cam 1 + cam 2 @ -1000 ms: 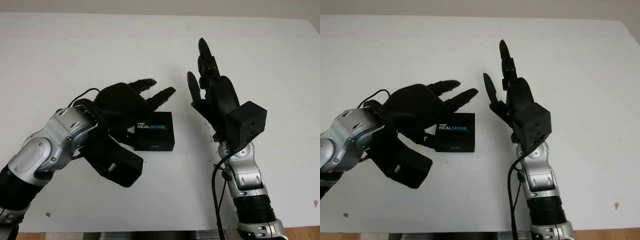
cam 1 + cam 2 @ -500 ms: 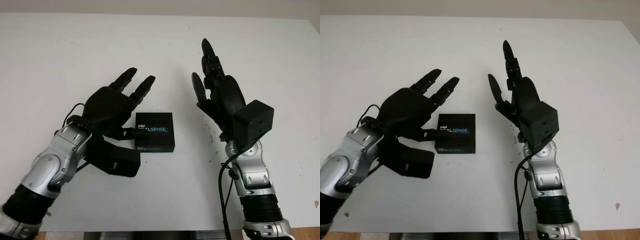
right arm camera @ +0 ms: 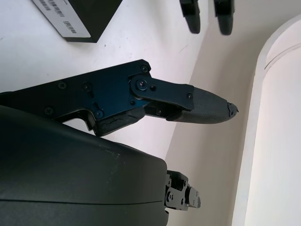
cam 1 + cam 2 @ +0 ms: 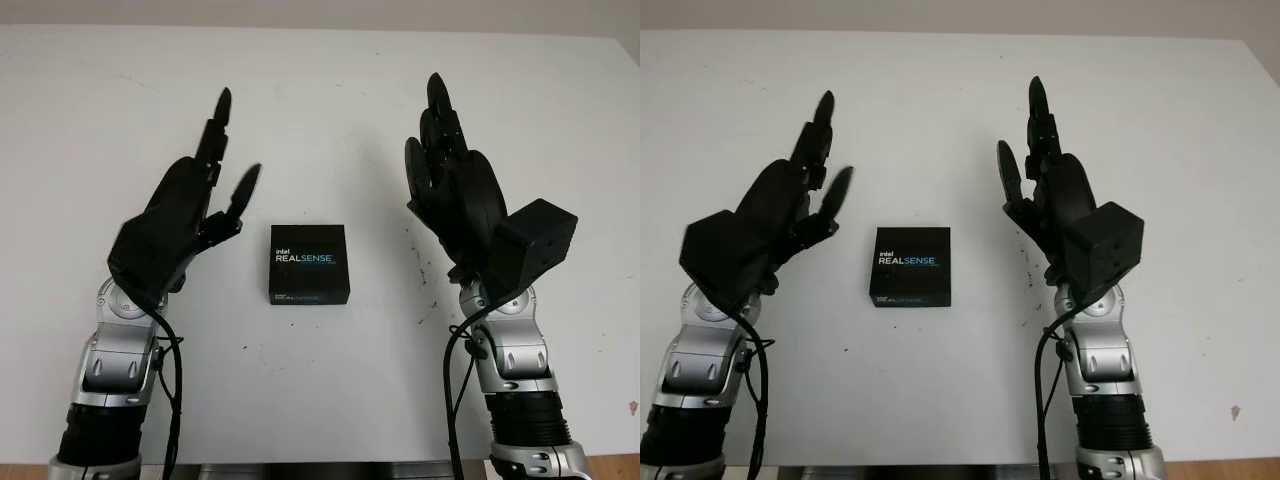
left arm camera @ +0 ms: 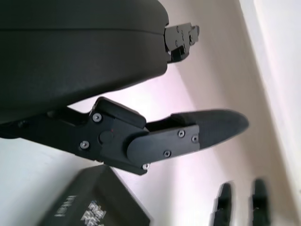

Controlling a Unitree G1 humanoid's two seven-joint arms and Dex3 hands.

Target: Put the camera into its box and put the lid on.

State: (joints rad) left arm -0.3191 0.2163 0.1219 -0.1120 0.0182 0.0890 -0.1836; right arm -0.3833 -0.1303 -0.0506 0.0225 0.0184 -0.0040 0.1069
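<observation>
Two open, empty black hands, the left hand (image 4: 180,225) and right hand (image 4: 455,200), hover either side of the closed black RealSense box (image 4: 308,263) on the white table (image 4: 320,90), suggesting the lid is on, leaving only withdrawal.

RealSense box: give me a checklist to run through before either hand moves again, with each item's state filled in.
1. Lid on the RealSense box: ok, closed with the printed top facing up.
2. Camera inside the box: cannot tell, the box is shut.
3. Left hand off the box: ok, open, raised to its left.
4. Right hand off the box: ok, open, raised to its right.
5. Box flat on the white table: ok.
</observation>
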